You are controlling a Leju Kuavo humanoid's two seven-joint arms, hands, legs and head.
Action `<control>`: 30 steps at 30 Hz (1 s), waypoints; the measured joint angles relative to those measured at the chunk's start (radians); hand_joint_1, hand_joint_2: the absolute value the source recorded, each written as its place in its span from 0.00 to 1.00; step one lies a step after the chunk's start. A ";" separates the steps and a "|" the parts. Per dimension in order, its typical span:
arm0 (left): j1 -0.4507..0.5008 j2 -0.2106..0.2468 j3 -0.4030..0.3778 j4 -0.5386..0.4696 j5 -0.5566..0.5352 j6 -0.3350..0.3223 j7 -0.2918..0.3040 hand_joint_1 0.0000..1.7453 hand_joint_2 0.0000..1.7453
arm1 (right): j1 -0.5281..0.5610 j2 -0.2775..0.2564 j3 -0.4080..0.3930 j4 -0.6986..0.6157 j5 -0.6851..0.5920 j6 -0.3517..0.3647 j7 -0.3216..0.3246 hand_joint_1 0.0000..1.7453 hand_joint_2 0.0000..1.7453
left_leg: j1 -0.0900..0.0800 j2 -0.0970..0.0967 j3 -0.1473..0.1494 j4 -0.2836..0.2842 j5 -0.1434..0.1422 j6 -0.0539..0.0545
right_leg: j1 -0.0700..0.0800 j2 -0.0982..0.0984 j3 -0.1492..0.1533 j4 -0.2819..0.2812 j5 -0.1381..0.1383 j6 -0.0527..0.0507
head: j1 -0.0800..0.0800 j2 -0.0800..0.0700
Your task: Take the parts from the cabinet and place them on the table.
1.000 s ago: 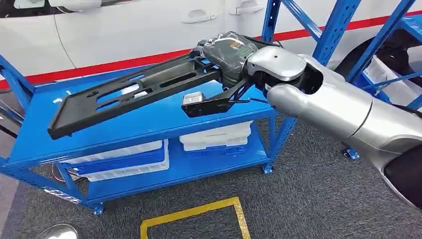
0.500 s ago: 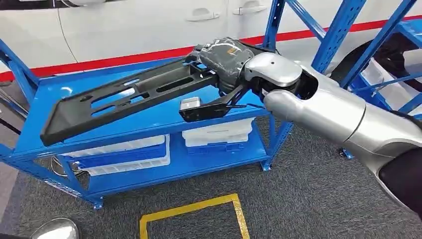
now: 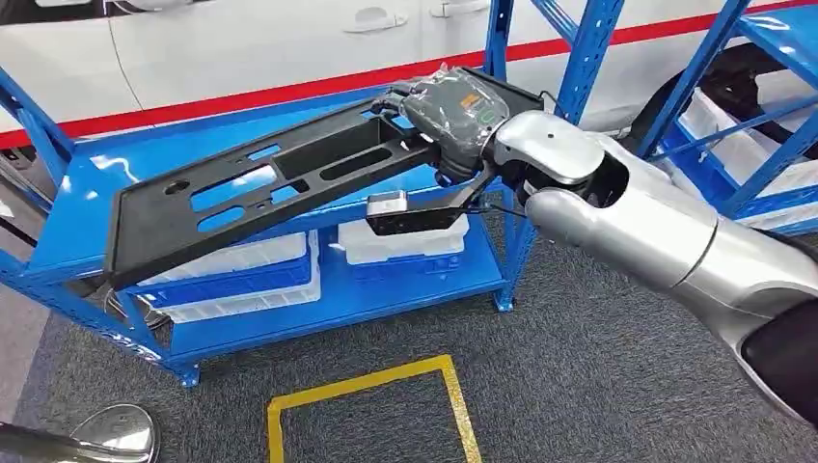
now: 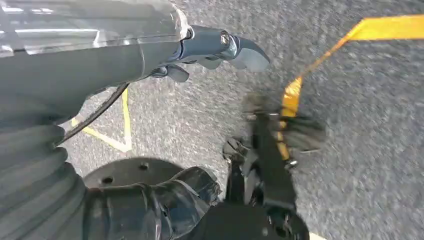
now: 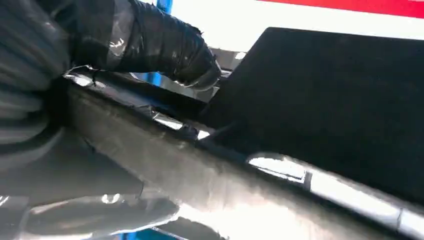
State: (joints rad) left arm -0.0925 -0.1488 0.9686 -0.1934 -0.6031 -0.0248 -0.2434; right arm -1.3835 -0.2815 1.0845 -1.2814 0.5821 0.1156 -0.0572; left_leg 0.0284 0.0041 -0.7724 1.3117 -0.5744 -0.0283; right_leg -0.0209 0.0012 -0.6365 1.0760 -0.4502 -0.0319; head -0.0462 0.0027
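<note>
- Part (image 3: 280, 183), a long flat black plastic panel with slotted cut-outs, now sits further right in the head view than a second ago; the whole scene has shifted, so the camera moved too.
- Right hand (image 3: 453, 111), wrapped in glossy clear film, grips the panel's near end; its far end tilts down over the blue metal rack (image 3: 87, 207).
- A small grey block (image 3: 388, 204) is fixed on the right wrist's dark bracket.
- Green and orange marks on the hand are too small to read.
- White bins (image 3: 400, 243) lie on the lower shelf.
- Left hand (image 4: 215, 47) hangs over grey carpet, fingers loosely curled, holding nothing.
</note>
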 joint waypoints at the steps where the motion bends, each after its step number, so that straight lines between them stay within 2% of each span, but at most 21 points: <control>1: -0.001 0.000 0.000 0.000 0.000 0.000 0.000 0.00 1.00 | 0.005 -0.001 0.000 0.000 0.003 -0.003 -0.002 1.00 1.00 | -0.001 0.000 0.005 0.041 0.004 0.002 | 0.004 0.000 -0.017 0.001 0.012 -0.001 | 0.000 0.000; 2: -0.001 0.000 0.000 0.000 -0.003 0.000 0.000 0.00 1.00 | 0.015 -0.001 -0.003 -0.001 0.024 -0.018 -0.006 1.00 1.00 | -0.003 0.000 0.030 0.034 0.032 0.007 | 0.008 0.000 -0.031 0.001 0.024 -0.001 | 0.000 0.000; 4: -0.001 0.000 0.000 0.000 0.002 0.001 -0.001 0.00 1.00 | 0.019 -0.002 -0.016 -0.008 0.037 0.037 0.003 1.00 1.00 | -0.014 -0.001 0.132 -0.079 0.089 0.029 | 0.017 0.000 -0.056 0.001 0.046 -0.001 | 0.000 0.000; 5: -0.003 0.000 0.001 0.000 0.006 0.001 -0.003 0.00 1.00 | 0.008 -0.002 -0.019 -0.010 0.014 0.088 0.014 1.00 1.00 | -0.022 -0.003 0.198 -0.163 0.087 0.046 | 0.018 0.000 -0.065 0.001 0.057 -0.001 | 0.000 0.000; 6: -0.005 0.006 0.002 0.000 0.008 0.000 -0.006 0.00 1.00 | -0.005 0.000 -0.022 -0.010 -0.019 0.140 0.018 1.00 1.00 | -0.027 0.001 0.250 -0.248 0.040 0.063 | 0.021 -0.001 -0.070 -0.001 0.065 0.002 | 0.001 0.000; 7: -0.006 0.006 0.002 0.000 0.009 -0.002 -0.010 0.00 1.00 | -0.020 -0.001 -0.024 -0.009 -0.047 0.183 0.017 1.00 1.00 | -0.028 0.000 0.270 -0.287 0.038 0.053 | 0.017 -0.005 -0.071 -0.007 0.077 0.007 | 0.002 0.000; 10: -0.004 0.010 0.005 0.000 0.010 -0.002 -0.016 0.00 1.00 | -0.059 0.000 -0.023 -0.009 -0.111 0.235 0.007 1.00 1.00 | -0.037 0.000 0.250 -0.317 0.087 0.072 | 0.010 -0.006 -0.071 -0.044 0.122 0.025 | -0.001 0.000; 11: -0.004 0.009 0.006 0.000 0.009 -0.002 -0.017 0.00 1.00 | -0.065 -0.007 -0.023 -0.008 -0.115 0.241 0.007 1.00 1.00 | -0.023 0.011 0.255 -0.344 0.114 0.067 | 0.012 -0.001 -0.078 -0.042 0.114 0.027 | -0.001 0.000; 13: -0.004 0.009 0.009 0.000 0.008 -0.002 -0.016 0.00 1.00 | -0.083 -0.009 -0.018 -0.008 -0.116 0.240 0.006 1.00 1.00 | -0.024 0.014 0.231 -0.361 0.149 0.083 | 0.012 0.000 -0.100 0.031 -0.018 0.033 | 0.000 0.000; 14: -0.004 0.009 0.010 0.000 0.006 -0.001 -0.016 0.00 1.00 | -0.090 -0.010 -0.014 -0.008 -0.114 0.237 0.006 1.00 1.00 | -0.024 0.014 0.215 -0.356 0.162 0.076 | 0.009 -0.001 -0.111 0.103 -0.077 0.038 | 0.001 0.000; 15: -0.003 0.009 0.010 0.000 0.005 0.000 -0.016 0.00 1.00 | -0.092 -0.013 -0.012 -0.008 -0.113 0.235 0.006 1.00 1.00 | -0.024 0.014 0.196 -0.351 0.173 0.075 | 0.006 -0.001 -0.118 0.176 -0.109 0.042 | 0.000 0.000; 16: -0.003 0.009 0.010 0.000 0.003 0.000 -0.015 0.00 1.00 | -0.091 -0.018 -0.009 -0.008 -0.113 0.232 0.006 1.00 1.00 | -0.022 0.013 0.177 -0.344 0.182 0.073 | 0.003 -0.001 -0.119 0.227 -0.108 0.047 | 0.000 0.000; 17: -0.003 0.009 0.010 0.000 0.000 0.000 -0.014 0.00 1.00 | -0.091 -0.021 -0.006 -0.008 -0.113 0.230 0.006 1.00 1.00 | -0.019 0.013 0.156 -0.336 0.192 0.068 | -0.001 -0.001 -0.106 0.245 -0.080 0.053 | 0.000 0.000; 19: -0.002 0.009 0.011 0.000 -0.003 0.000 -0.012 0.00 1.00 | -0.092 -0.022 -0.001 -0.009 -0.113 0.222 0.006 1.00 1.00 | -0.010 0.014 0.111 -0.311 0.207 0.055 | -0.009 -0.001 -0.030 0.178 -0.013 0.065 | 0.000 0.000; 20: -0.003 0.009 0.011 0.000 -0.003 0.000 -0.012 0.00 1.00 | -0.092 -0.022 0.000 -0.011 -0.113 0.216 0.006 1.00 1.00 | -0.007 0.015 0.090 -0.294 0.212 0.047 | -0.014 -0.002 0.027 0.110 -0.012 0.071 | 0.000 0.000; 21: -0.003 0.010 0.011 -0.001 -0.003 0.001 -0.012 0.00 1.00 | -0.094 -0.024 0.000 -0.011 -0.113 0.208 0.006 1.00 1.00 | -0.009 0.014 0.068 -0.279 0.217 0.040 | -0.009 -0.001 0.080 0.027 -0.073 0.079 | 0.002 0.000; 22: -0.003 0.010 0.012 -0.001 -0.004 0.001 -0.012 0.00 1.00 | -0.091 -0.024 0.000 -0.016 -0.110 0.201 0.007 1.00 1.00 | -0.009 0.014 0.062 -0.268 0.222 0.034 | -0.001 0.005 0.088 0.005 -0.085 0.050 | -0.005 0.000; 25: 0.001 0.010 0.012 -0.001 -0.006 0.002 -0.014 0.00 1.00 | -0.090 -0.031 0.005 -0.016 -0.110 0.188 0.007 1.00 1.00 | -0.007 0.009 0.058 -0.284 0.257 0.016 | 0.002 0.004 0.070 0.002 -0.064 0.027 | 0.000 0.000; 26: 0.003 0.010 0.012 -0.001 -0.007 0.002 -0.014 0.00 1.00 | -0.089 -0.032 0.008 -0.016 -0.110 0.185 0.007 1.00 1.00 | -0.002 0.007 0.054 -0.283 0.244 0.011 | -0.005 0.001 0.062 -0.007 -0.047 0.015 | -0.001 0.000; 27: 0.004 0.009 0.012 0.000 -0.007 0.001 -0.014 0.00 1.00 | -0.089 -0.032 0.009 -0.016 -0.110 0.185 0.008 1.00 1.00 | -0.002 0.007 0.038 -0.260 0.191 0.007 | -0.004 0.001 0.050 -0.012 -0.033 0.008 | -0.001 0.000; 30: 0.003 0.010 0.012 0.000 -0.007 0.002 -0.016 0.00 1.00 | -0.088 -0.032 0.010 -0.016 -0.110 0.185 0.008 1.00 1.00 | -0.001 0.006 -0.007 -0.047 0.028 -0.004 | -0.001 0.001 0.010 -0.013 0.002 -0.002 | -0.002 0.000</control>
State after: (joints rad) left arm -0.0899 -0.1385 0.9808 -0.1938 -0.6104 -0.0233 -0.2590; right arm -1.4715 -0.3132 1.0944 -1.2978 0.4723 0.3002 -0.0496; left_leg 0.0270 0.0101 -0.7792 1.2642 -0.5463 -0.0320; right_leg -0.0223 0.0018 -0.6269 1.0629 -0.4485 -0.0337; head -0.0477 0.0027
